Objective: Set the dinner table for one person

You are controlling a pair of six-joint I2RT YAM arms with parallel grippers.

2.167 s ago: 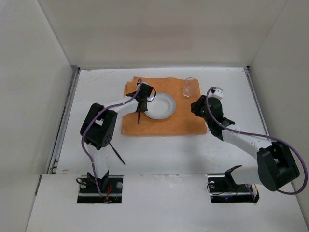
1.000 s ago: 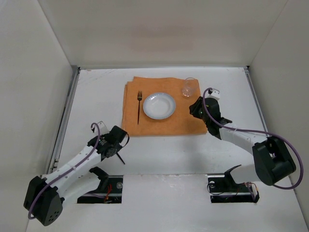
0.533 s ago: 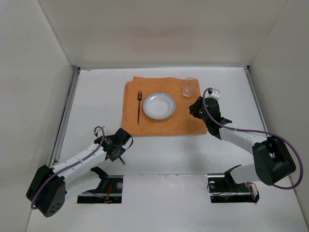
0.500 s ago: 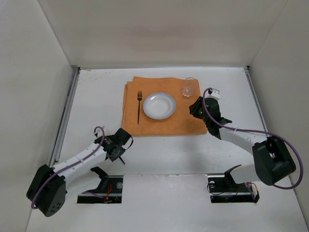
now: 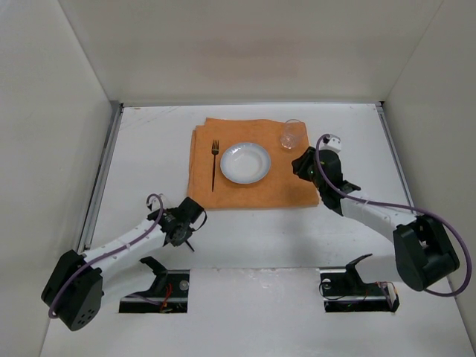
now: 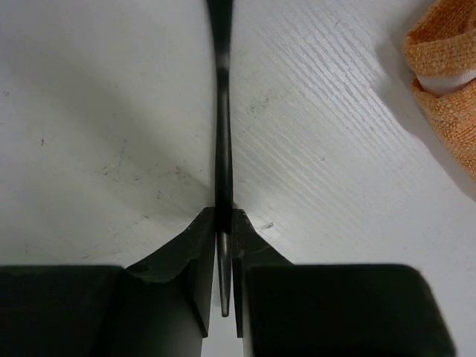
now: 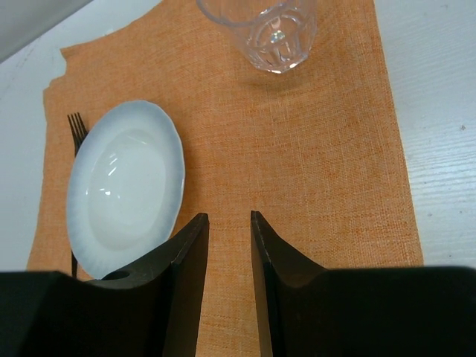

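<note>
Fork [image 5: 214, 160], plate [image 5: 246, 163] and glass [image 5: 291, 134] lie on the orange placemat [image 5: 286, 186] on the white surface [image 5: 335, 126]; left tool [image 6: 221, 230] clamps a slim dark utensil [image 6: 222, 149] not yet placed, right tool [image 7: 229, 245] hangs slightly apart, empty.

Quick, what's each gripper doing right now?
Left gripper: closed on the dark utensil, at its thin end.
Right gripper: open, holding nothing.

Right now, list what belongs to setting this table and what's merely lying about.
Belongs: dinner table, orange placemat, plate, fork, glass, slim dark utensil clamped in the left gripper.
Lying about: only the white wall panels.
</note>
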